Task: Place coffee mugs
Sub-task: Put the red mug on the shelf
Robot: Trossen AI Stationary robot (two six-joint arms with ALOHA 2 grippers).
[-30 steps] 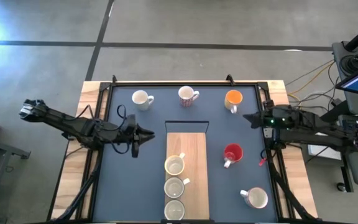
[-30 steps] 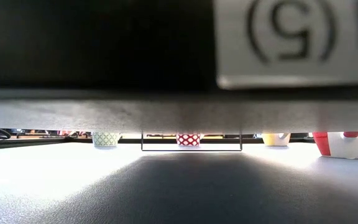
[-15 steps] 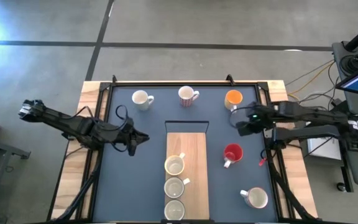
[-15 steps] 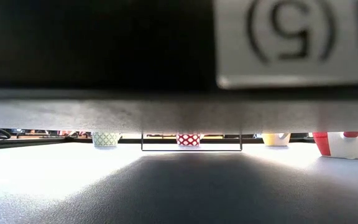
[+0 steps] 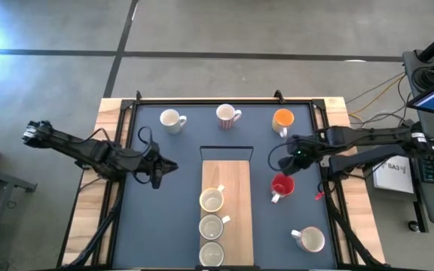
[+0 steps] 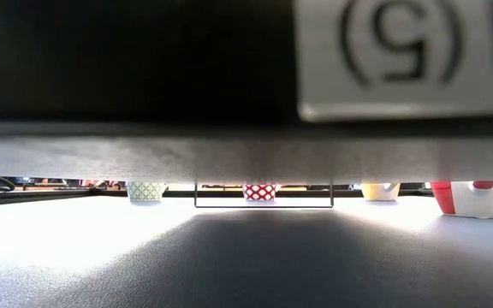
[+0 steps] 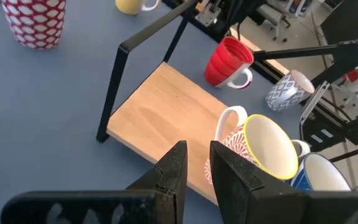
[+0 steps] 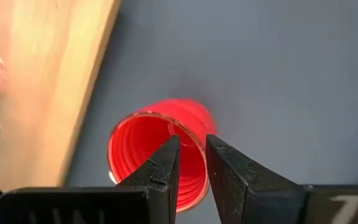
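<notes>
Dark blue table [image 5: 172, 218] with a wooden board [image 5: 227, 181] carrying three mugs; right gripper [image 8: 191, 163] hangs just above the red mug [image 5: 281, 185], fingers nearly together around its rim; left gripper [image 5: 157, 168] waits, fingers narrowly apart

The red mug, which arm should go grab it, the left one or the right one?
The right one, probably. The right hand hovers just above the red mug, and its wrist view shows the mug's rim right at its fingertips. The left hand sits across the wooden board, far from that mug.
</notes>
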